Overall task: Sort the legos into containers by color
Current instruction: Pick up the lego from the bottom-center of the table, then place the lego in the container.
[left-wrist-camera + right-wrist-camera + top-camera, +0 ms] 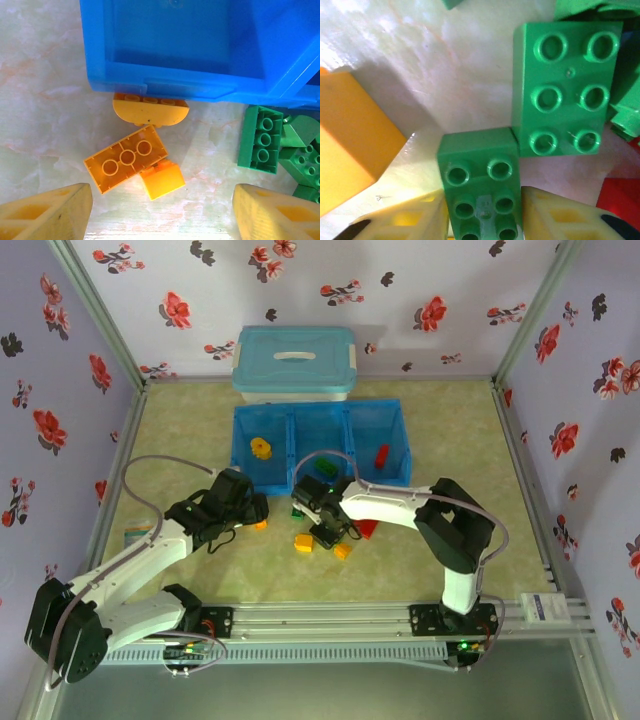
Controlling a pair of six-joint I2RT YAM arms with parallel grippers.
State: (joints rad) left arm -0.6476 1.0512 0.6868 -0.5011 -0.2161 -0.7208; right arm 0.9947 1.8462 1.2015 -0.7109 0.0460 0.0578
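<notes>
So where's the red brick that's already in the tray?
In the top view, the red brick lies in the right-hand compartment of the blue tray, in front of and slightly right of the lidded storage box.

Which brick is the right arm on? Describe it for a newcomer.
Find the blue tray and look just in front of its middle compartment. There the green brick sits studs up between the yellow fingers of the right gripper. A second studs-up green brick touches its corner, but no fingers flank that one.

Left arm [140,560] extended, left fingers [45,210] spread wide, right arm [400,502] bent inward, right fingers [560,215] clamping green lego [480,175]
</notes>
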